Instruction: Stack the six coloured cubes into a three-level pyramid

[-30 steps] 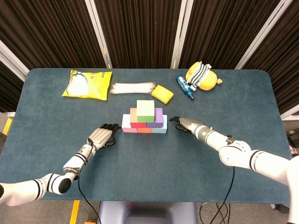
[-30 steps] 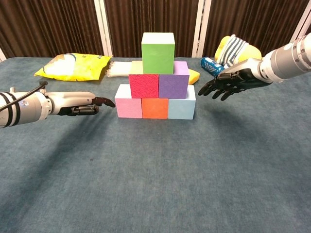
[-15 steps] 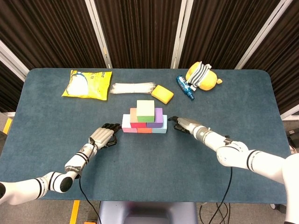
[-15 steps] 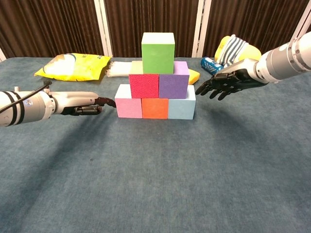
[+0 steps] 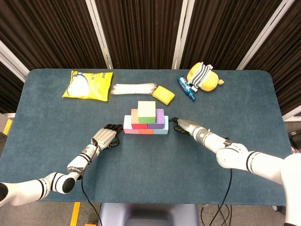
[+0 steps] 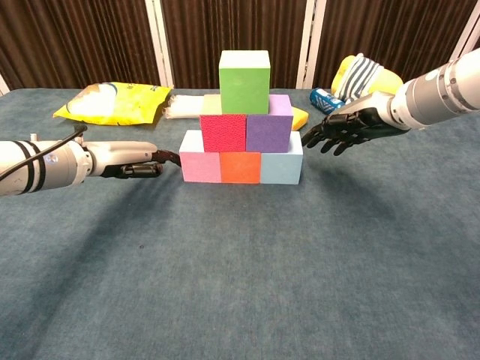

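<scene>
A three-level stack stands mid-table. Its bottom row is a pink cube (image 6: 199, 166), an orange cube (image 6: 240, 167) and a light blue cube (image 6: 281, 166). On them rest a red cube (image 6: 223, 133) and a purple cube (image 6: 268, 132), with a green cube (image 6: 244, 71) (image 5: 146, 111) on top. My left hand (image 6: 132, 159) (image 5: 105, 137) lies flat just left of the pink cube, fingertips at its edge, holding nothing. My right hand (image 6: 346, 129) (image 5: 184, 125) hovers to the right of the stack, fingers spread, a small gap from the blue cube.
Along the back lie a yellow snack bag (image 5: 88, 84), a white bundle (image 5: 134, 88), a yellow sponge (image 5: 163, 94), a blue can (image 5: 185, 87) and a yellow plush toy (image 5: 204, 78). The table's front edge (image 5: 150, 202) is near my arms.
Both hands have crept a little closer to the stack, left hand rightward and right hand leftward. The cubes have not moved.
</scene>
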### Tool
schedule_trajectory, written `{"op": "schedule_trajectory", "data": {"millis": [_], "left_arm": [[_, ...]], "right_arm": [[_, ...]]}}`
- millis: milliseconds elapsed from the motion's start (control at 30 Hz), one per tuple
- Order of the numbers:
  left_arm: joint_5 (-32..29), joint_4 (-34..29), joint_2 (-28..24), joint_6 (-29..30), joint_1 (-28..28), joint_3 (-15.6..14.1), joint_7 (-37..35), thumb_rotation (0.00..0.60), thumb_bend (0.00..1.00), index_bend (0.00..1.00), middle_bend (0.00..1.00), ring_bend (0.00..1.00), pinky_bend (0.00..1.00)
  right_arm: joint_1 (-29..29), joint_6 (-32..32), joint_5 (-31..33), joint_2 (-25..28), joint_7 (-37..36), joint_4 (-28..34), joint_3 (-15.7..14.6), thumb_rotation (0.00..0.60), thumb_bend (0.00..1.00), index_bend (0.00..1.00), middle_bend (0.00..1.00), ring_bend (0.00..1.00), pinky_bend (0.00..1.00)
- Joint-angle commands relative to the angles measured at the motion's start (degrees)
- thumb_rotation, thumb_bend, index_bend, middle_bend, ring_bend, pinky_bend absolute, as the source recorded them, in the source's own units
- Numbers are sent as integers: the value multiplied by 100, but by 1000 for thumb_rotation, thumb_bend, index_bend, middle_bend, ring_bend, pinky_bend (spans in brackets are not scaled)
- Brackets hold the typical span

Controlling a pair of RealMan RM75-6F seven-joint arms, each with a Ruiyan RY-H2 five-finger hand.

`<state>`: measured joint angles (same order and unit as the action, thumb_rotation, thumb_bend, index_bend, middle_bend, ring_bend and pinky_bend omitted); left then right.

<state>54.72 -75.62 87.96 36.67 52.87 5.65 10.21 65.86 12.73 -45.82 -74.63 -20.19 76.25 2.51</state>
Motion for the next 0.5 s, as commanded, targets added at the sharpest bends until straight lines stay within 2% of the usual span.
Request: {"op": "schedule_trajectory", "data": {"millis": [33, 500], "left_arm": [[7, -5, 5, 5, 2, 8, -7, 1, 843, 87, 0, 0, 0], [-27, -74, -145, 15, -82, -17, -80, 1, 831, 87, 0, 0, 0]], "right_arm": [[12, 12, 32, -3, 14, 3, -19, 0, 1000, 178, 0, 0, 0], [91, 189, 323, 135, 179, 146, -281, 0, 1000, 173, 0, 0, 0]]}}
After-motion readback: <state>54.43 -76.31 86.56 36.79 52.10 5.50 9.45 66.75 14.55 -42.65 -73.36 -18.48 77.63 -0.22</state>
